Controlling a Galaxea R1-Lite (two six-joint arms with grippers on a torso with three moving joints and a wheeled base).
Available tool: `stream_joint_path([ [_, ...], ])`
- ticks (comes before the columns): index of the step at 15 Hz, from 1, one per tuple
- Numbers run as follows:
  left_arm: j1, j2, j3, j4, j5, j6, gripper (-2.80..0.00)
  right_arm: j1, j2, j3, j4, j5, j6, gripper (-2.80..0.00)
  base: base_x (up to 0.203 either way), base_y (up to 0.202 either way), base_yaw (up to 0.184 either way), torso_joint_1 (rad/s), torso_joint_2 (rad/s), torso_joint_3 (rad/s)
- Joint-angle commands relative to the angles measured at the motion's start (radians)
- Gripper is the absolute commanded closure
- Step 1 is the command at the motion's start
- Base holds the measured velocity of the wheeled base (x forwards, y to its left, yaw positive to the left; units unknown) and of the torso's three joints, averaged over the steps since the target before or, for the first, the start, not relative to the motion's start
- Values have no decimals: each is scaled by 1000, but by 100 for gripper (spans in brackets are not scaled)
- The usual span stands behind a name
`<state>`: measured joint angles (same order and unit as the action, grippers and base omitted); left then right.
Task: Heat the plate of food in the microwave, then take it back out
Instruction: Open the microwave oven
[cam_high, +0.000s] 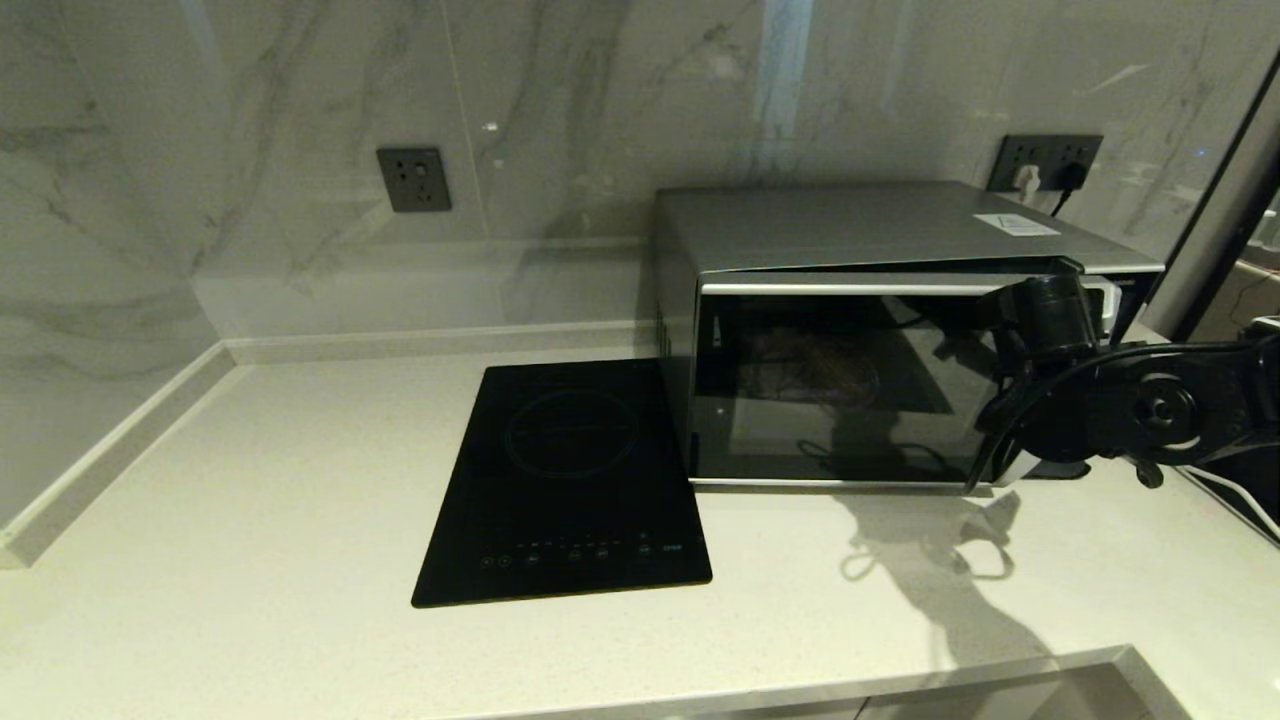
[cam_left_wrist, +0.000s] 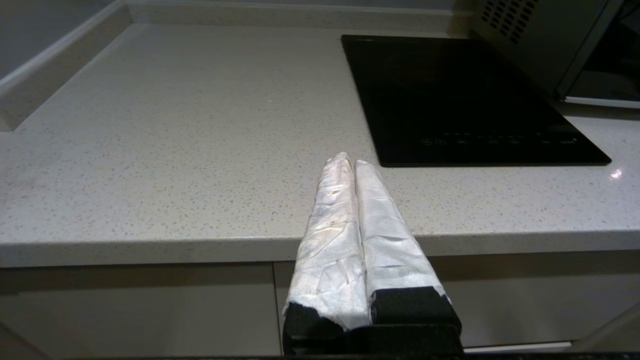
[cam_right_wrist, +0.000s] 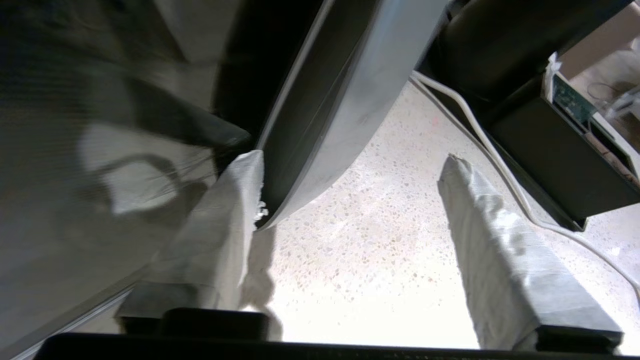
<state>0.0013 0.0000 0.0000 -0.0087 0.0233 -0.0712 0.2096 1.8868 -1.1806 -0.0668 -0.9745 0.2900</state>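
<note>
scene: a pale speckled desk (cam_high: 250, 520) against a marble wall, with a flat black induction cooktop (cam_high: 565, 480) lying left of, and just beside, a silver microwave (cam_high: 860, 330).

microwave: boxy, with a dark glass door (cam_high: 830, 385) that stands slightly ajar; a curved silver handle (cam_right_wrist: 325, 125) runs down its right side.

plate of food: a dim rounded shape (cam_high: 815, 370) shows behind the door glass, which is most likely the plate of food inside the cavity; its colour and contents cannot be made out.

right end effector: at the handle side of the door, reached in from the right (cam_right_wrist: 350, 195). its two cloth-wrapped fingers (cam_right_wrist: 480, 210) stand well apart, released, with the end of the handle partly between them, over bare desk. one finger lies against the edge of the handle; the other is clear of it.

left end effector: parked low in front of the desk edge (cam_left_wrist: 350, 162), its wrapped fingers pressed together and holding nothing.

step in hand: judged from the door position and the spread fingers at the handle, the robot is working the door, either letting go after moving it or lining up to take hold and pull it open. the pictures do not settle which.

next move calls for: if heating is to begin, the right arm must shut the door, then shift to the button panel, hidden behind the arm in the head view. if the plate is due out, the fingers must straddle the handle, close, and swing the door in an arc.
</note>
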Motion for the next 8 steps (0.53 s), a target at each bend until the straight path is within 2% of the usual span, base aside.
stream_joint_path([
  [1,0,2,0,-1,0,-1,0,46,-87,20,-3,-6,10,-280,0,0,0,0,0,0],
  [5,0,2,0,-1,0,-1,0,135,-251,80,3,-7,6,-280,0,0,0,0,0,0],
  [8,0,2,0,-1,0,-1,0,158,-403,81,36,4,-36,-280,0,0,0,0,0,0],
])
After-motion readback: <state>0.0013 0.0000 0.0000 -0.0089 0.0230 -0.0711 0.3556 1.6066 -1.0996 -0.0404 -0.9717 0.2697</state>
